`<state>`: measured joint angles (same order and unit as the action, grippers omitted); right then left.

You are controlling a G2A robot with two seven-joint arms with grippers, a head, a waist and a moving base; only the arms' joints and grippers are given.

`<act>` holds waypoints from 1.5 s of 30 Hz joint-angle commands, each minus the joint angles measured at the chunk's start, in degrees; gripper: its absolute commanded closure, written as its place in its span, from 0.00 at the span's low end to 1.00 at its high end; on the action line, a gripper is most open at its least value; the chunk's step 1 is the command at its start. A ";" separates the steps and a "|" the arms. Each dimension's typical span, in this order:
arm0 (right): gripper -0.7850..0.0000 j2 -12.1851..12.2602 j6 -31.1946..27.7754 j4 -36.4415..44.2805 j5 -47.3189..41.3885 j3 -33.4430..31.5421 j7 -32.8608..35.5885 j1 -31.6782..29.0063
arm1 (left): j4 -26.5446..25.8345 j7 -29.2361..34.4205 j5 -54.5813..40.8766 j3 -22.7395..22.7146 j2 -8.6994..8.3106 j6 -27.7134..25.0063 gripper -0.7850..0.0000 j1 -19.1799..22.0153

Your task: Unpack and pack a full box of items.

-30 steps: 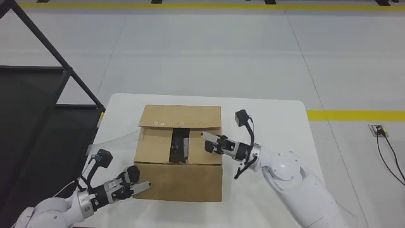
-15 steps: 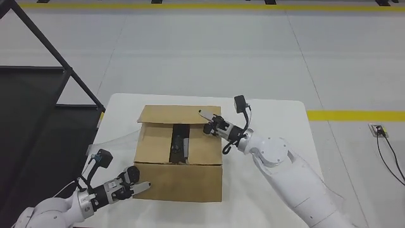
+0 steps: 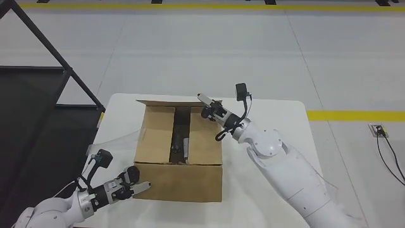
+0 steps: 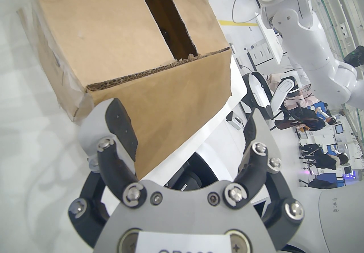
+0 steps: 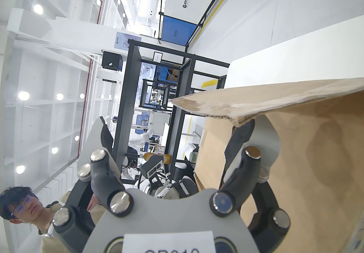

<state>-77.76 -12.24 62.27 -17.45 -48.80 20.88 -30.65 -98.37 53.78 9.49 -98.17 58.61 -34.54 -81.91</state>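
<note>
Cardboard, plain and brown: a box sits in the middle of a white table. Nearest, the left gripper hovers just beside the box's near left corner, fingers spread wide and holding nothing. Two top flaps lie flat with a narrow gap between them, and dark items show inside. At the far edge, the right gripper is spread too, one finger touching the underside of the raised far flap.
</note>
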 commanded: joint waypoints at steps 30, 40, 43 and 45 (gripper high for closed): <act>0.00 -16.80 10.62 -36.91 -13.41 10.44 -18.04 21.10 | 0.00 0.00 0.00 0.00 0.00 0.00 0.00 0.00; 0.00 -20.42 11.66 -44.67 -10.92 11.39 -14.58 23.36 | 0.00 0.00 0.00 0.00 0.00 0.00 0.00 0.00; 0.00 -21.18 11.81 -45.90 -9.77 11.52 -14.68 23.79 | 0.00 0.00 0.00 0.00 0.00 0.00 0.00 0.00; 0.00 -21.56 10.61 -46.43 -9.61 11.21 -14.97 23.94 | 0.00 0.00 0.00 0.00 0.00 0.00 0.00 0.00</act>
<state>-99.16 -0.85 16.06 -27.08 -37.40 6.09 -6.76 -98.37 53.78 9.49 -98.17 58.61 -34.54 -81.91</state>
